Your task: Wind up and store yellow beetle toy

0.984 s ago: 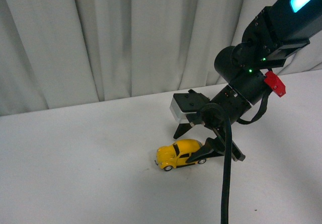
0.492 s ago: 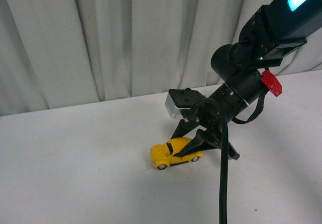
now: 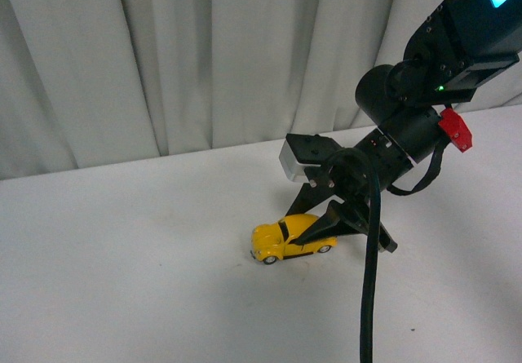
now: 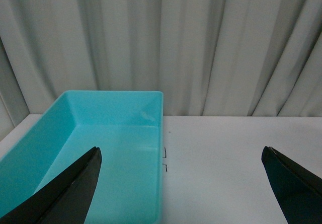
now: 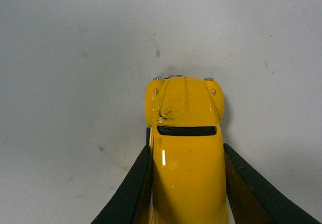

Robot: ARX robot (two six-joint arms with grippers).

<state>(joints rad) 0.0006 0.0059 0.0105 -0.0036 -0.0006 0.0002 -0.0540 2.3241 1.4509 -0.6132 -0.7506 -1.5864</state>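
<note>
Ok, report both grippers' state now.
Left gripper: open, holding nothing.
Right gripper: closed on the small glossy yellow beetle toy car.

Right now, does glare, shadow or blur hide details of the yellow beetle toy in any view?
Front view: soft, even light; a faint shadow beneath the yellow beetle toy. Right wrist view: sharp, with a small white glare streak on the toy's roof. Left wrist view: the left gripper shows as a black silhouette; the turquoise bin is evenly lit.
</note>
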